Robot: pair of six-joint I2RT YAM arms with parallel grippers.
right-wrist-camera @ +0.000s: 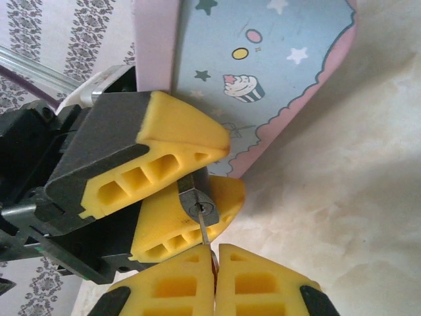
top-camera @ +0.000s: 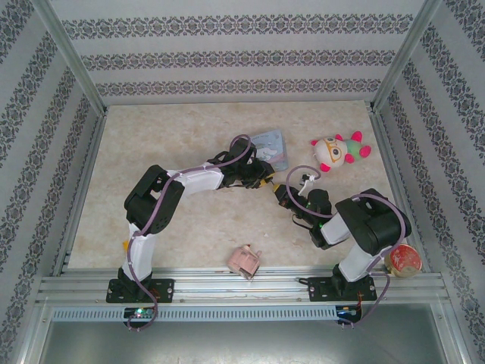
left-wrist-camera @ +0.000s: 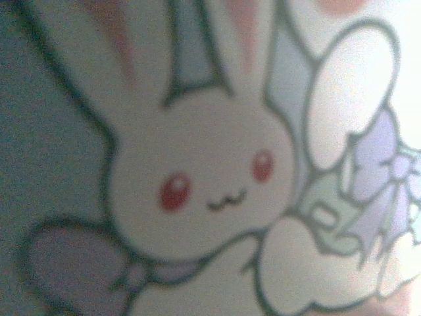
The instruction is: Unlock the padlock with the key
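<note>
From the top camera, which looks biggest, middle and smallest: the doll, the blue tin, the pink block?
1. White-and-pink plush doll with glasses.
2. Light-blue cartoon tin box, partly hidden by the left arm, so its rank against the doll is unsure.
3. Pink toy block.

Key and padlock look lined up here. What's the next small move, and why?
Probably ease the right claw forward, pushing the key deeper into the padlock. The left claw pinches the lock with its keyway facing the key, whose tip sits at the slot while bare blade shows; turning looks premature.
</note>
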